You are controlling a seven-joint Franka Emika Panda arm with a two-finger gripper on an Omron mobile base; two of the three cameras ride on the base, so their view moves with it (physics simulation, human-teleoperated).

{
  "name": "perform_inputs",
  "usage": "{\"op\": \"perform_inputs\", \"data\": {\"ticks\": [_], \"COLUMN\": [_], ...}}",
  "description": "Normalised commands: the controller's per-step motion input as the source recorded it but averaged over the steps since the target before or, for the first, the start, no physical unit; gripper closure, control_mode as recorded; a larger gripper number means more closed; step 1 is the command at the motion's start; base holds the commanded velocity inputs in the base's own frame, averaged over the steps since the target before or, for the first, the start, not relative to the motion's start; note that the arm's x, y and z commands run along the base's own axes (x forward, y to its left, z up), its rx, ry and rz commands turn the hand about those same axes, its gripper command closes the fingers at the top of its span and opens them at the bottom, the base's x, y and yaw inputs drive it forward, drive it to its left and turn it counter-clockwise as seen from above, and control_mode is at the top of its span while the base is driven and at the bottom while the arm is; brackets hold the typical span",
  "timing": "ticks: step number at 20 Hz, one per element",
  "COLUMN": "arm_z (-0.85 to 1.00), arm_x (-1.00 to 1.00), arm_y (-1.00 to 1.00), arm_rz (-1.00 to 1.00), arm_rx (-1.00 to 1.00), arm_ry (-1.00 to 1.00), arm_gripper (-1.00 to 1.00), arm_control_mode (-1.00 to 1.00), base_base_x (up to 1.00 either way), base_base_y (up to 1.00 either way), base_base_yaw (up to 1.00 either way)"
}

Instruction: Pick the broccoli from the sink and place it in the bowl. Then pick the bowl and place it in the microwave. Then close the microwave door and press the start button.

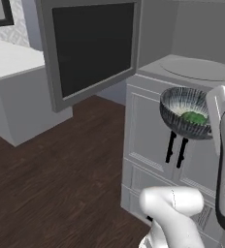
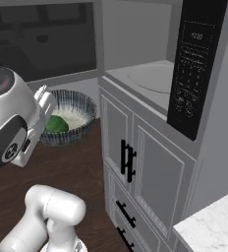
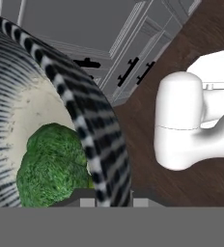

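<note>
The bowl (image 1: 180, 109) hangs in the air in front of the microwave (image 2: 150, 78), a little below its opening. The bowl is streaked dark outside and pale inside. The bright-green broccoli (image 3: 53, 164) lies inside the bowl (image 3: 17, 111) and also shows as the broccoli (image 1: 194, 117) and the broccoli (image 2: 56, 124). My gripper (image 3: 109, 200) is shut on the bowl's rim, one finger inside and one outside. The microwave door (image 1: 92, 46) stands swung open to the left, with the round turntable plate (image 1: 197, 69) in the pale interior. The sink is out of view.
Grey panelled cabinet doors with black handles (image 1: 176, 147) stand under the microwave. Its dark control panel (image 2: 194, 64) is on the right. A white counter (image 1: 12, 58) stands at the left, and another counter corner (image 2: 214, 226) at the lower right. Dark wood floor (image 1: 61, 184) lies below.
</note>
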Motion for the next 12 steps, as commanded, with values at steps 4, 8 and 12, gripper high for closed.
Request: {"op": "perform_inputs", "data": {"ticks": [4, 8, 12], "arm_z": [0.02, 0.41, 0.46], "arm_x": [-0.04, -0.16, -0.03], "arm_y": [0.02, 0.06, 0.0], "arm_rz": [0.02, 0.0, -0.13], "arm_rx": [0.0, 0.0, -0.01], "arm_ry": [0.0, -0.07, -0.12], "arm_gripper": [1.0, 1.0, 1.0], "arm_control_mode": [-1.0, -1.0, -1.0], "base_base_x": [0.0, 0.0, 0.0], "base_base_y": [0.05, 0.0, 0.0], "base_base_yaw": [0.12, 0.0, 0.0]}}
